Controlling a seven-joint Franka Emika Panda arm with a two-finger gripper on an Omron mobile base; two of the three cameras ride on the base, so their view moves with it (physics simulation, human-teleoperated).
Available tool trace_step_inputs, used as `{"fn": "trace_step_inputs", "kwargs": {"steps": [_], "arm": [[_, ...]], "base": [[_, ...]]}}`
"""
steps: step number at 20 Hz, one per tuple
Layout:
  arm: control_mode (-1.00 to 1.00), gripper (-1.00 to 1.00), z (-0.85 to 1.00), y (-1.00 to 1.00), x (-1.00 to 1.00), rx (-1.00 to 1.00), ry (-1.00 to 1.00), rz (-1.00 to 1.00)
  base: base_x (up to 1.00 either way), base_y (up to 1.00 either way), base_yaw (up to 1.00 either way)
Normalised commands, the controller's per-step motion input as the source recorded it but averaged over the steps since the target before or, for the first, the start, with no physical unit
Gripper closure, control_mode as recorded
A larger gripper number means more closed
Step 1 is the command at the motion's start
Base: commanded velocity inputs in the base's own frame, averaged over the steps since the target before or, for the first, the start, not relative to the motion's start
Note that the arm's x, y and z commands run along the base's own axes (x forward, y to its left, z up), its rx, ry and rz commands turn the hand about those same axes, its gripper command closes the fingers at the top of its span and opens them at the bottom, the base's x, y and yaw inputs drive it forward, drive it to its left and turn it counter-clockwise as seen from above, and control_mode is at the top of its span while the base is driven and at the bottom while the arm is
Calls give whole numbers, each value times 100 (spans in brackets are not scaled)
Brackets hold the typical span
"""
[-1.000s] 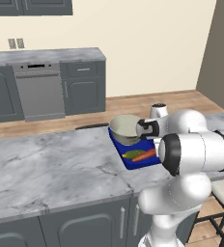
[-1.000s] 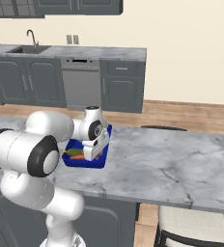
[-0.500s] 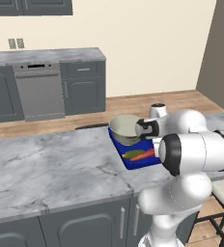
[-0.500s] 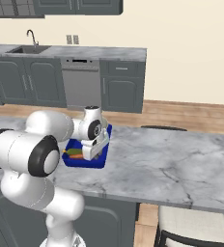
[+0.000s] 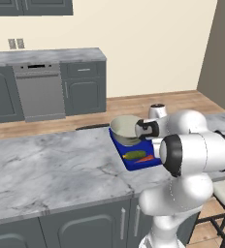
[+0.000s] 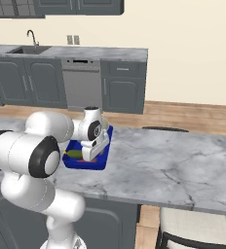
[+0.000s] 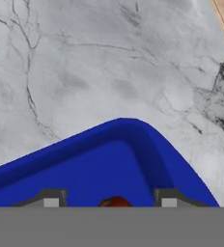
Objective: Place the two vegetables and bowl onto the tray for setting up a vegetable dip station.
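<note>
On the far side of the marble island lies the blue tray [image 5: 132, 165] [image 6: 92, 166] [image 7: 85, 169]. The metal bowl [image 5: 125, 129] sits on its far end. In front of the bowl, on the tray, lie the green cucumber [image 5: 134, 155] [image 6: 74, 154] and the orange carrot [image 5: 145, 158]. My gripper [image 5: 145, 138] [image 6: 91, 154] [image 7: 109, 201] points down at the carrot, over the tray. Its fingertips [image 7: 51, 199] stand wide apart, open, with a bit of orange-red low between them in the hand view.
The grey marble island top [image 5: 51, 164] [image 6: 173, 165] spreads to the left in the left base view and to the right in the right base view. Its far edge runs just behind the tray. A stool [image 6: 193, 233] stands at the near side. Cabinets and a dishwasher [image 5: 39, 92] line the back wall.
Arm, bowl, tray and cucumber stay where they were. The base views show a shift of the carrot.
</note>
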Motion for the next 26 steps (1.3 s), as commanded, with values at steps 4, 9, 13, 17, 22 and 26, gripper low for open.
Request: {"fn": "trace_step_inputs", "kwargs": {"steps": [4, 9, 13, 17, 22, 26], "arm": [[-100, -100, 10, -2, -7, 0, 1, 0], [-100, -100, 23, -7, -12, 0, 3, 0], [-100, -100, 24, -2, -8, 0, 8, 0], [-100, -100, 26, 0, -19, 0, 0, 4], [-100, -100, 21, 5, -31, 0, 0, 15], [-100, -100, 13, 18, -34, 0, 0, 36]], "base": [[0, 0, 0], [0, 0, 0], [0, 0, 0], [0, 0, 0], [0, 0, 0], [0, 0, 0]]}}
